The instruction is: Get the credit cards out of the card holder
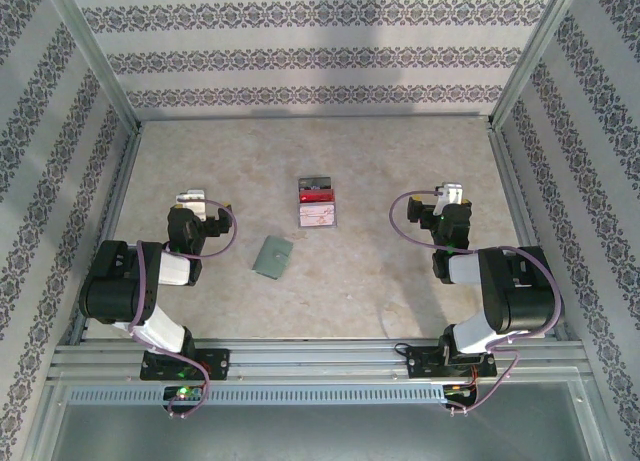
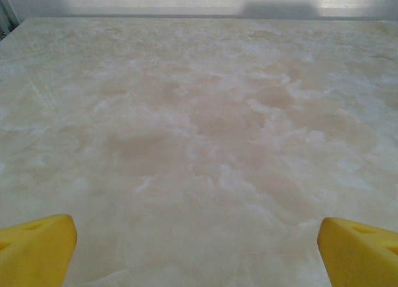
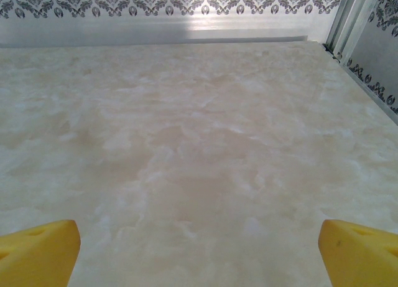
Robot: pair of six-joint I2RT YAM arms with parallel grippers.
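The grey-green object lies flat on the table, left of centre, with nothing touching it. Just beyond it to the right the credit cards [image 1: 318, 203] sit in tiers in a clear-edged card holder on the table: a dark grey one at the back, a red one, and a pale pinkish-white one nearest. My left gripper [image 1: 192, 199] [image 2: 199, 256] is pulled back at the left, open, its yellow fingertips [image 2: 37, 246] wide apart over bare table. On the right side my right gripper [image 1: 452, 194] [image 3: 199, 256] is open too, its fingertips [image 3: 38, 249] spread with nothing between them.
The marble-patterned table [image 1: 380, 271] is ringed by patterned walls and metal frame posts [image 1: 520, 66]. A metal rail [image 1: 320, 356] runs along the near edge by the arm bases. The back wall's base strip [image 3: 155, 32] lies ahead of the right gripper.
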